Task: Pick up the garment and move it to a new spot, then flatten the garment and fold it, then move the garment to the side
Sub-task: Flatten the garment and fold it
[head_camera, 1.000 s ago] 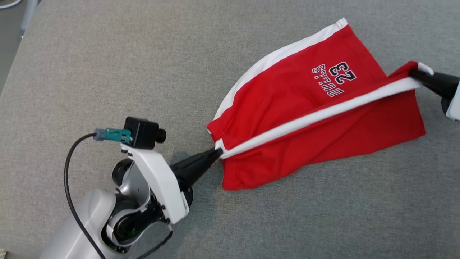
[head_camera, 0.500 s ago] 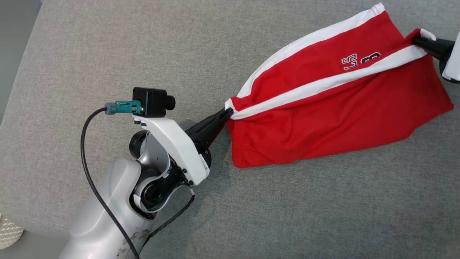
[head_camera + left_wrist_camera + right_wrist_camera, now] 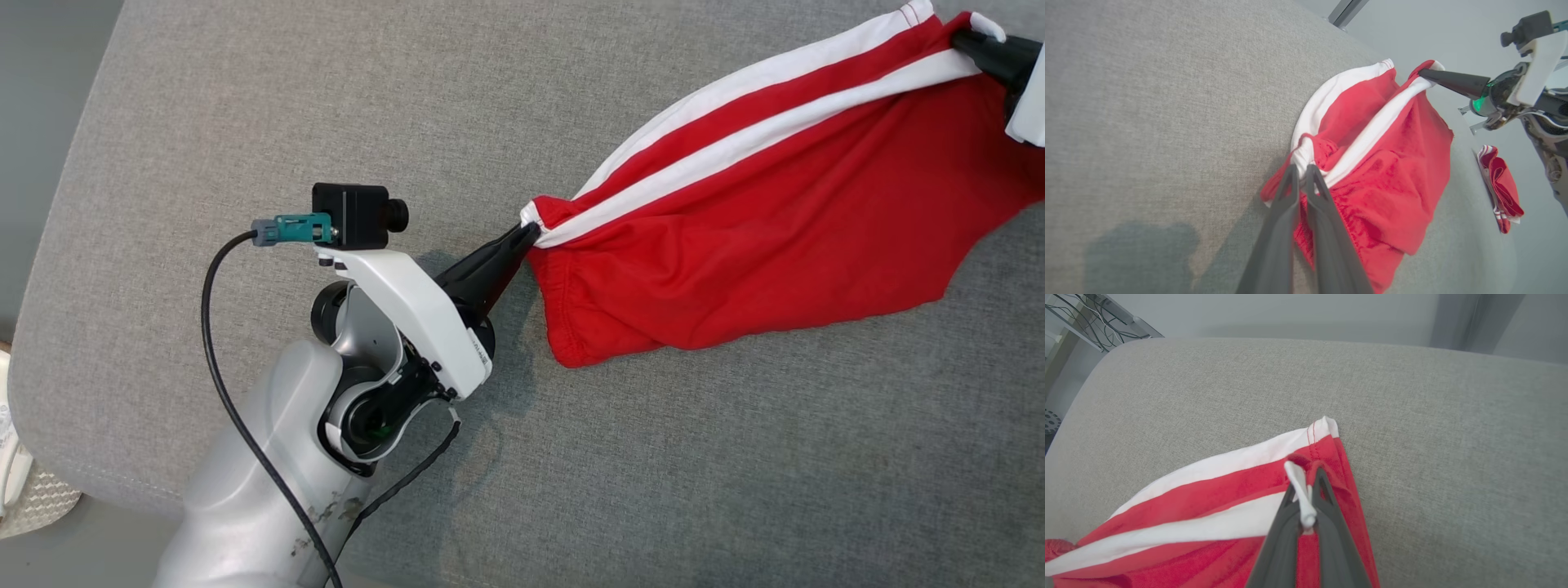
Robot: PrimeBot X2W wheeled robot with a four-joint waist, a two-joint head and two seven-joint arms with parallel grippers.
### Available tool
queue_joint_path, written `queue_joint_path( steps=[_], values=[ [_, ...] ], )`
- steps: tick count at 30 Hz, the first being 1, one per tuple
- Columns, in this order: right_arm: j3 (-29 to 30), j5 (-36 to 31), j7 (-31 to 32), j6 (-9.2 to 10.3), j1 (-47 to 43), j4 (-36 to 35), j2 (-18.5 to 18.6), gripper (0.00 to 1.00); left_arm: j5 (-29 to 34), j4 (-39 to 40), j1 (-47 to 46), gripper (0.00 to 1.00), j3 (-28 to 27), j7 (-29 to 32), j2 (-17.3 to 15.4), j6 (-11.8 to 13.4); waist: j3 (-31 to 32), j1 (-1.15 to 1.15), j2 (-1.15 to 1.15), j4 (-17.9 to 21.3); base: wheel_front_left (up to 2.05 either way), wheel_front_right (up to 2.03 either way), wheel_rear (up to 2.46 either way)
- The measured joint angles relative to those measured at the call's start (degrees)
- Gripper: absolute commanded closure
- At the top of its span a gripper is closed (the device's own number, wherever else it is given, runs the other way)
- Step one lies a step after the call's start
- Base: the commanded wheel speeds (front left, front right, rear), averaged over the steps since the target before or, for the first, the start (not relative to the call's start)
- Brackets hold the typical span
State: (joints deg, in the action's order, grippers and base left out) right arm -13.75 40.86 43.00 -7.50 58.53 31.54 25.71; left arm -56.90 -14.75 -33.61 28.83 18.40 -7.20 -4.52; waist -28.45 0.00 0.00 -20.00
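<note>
The garment is red with white stripes and lies stretched across the grey cushion between my two grippers. My left gripper is shut on its gathered red-and-white corner at the near left end, seen close up in the left wrist view. My right gripper is shut on the far right corner where a white stripe ends. In the right wrist view its fingers pinch white and red cloth. The held striped edge is raised, the red panel sags below it, and any lettering is hidden.
The grey upholstered surface has a rounded edge at the left with floor beyond. Another small red garment with white trim lies near the cushion's edge in the left wrist view. A metal frame with cables stands past the far corner.
Both grippers have carried the held striped edge toward the far side, folding the cloth over so the "23" lettering is now covered. The head view has also shifted.
</note>
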Motion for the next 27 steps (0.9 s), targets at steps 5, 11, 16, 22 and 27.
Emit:
queue_joint_path(
  steps=[5, 11, 16, 22, 27],
  values=[
    [-2.4, 0.9, -3.1, 0.00, 0.8, 1.4, 0.8, 1.00, 0.4, -1.4, -1.1, 1.00, 0.5, -0.9, 0.8, -0.2, -0.5, 0.00, 0.00, -0.3, 0.00, 0.00, 0.00],
    [-2.7, 2.2, -8.3, -0.01, 2.7, 4.2, 0.5, 0.00, 0.9, -3.7, -2.4, 1.00, 0.7, -2.4, 1.6, 0.0, -0.9, 0.00, 0.00, -0.5, 0.00, 0.00, 0.00],
    [-3.0, 2.8, -14.1, 0.00, 3.5, 6.3, 0.0, 0.00, 0.9, -5.2, -2.7, 0.00, 0.2, -3.9, 2.1, 0.6, -0.7, 0.00, 0.00, -0.4, 0.00, 0.00, 0.00],
    [-4.6, 3.2, -21.1, 0.00, 3.6, 8.0, 0.0, 0.00, 1.0, -7.6, -3.4, 0.00, -1.7, -7.5, 2.6, 2.6, -0.1, 0.00, 0.00, 0.1, 0.00, 0.00, 0.00],
    [-6.5, 5.0, -24.3, 0.00, 2.7, 8.7, 0.4, 0.00, 1.6, -10.4, -4.8, 0.00, -4.8, -13.3, 2.8, 5.4, 0.8, 0.00, 0.00, 1.2, 0.00, 0.00, 0.00]
  ],
)
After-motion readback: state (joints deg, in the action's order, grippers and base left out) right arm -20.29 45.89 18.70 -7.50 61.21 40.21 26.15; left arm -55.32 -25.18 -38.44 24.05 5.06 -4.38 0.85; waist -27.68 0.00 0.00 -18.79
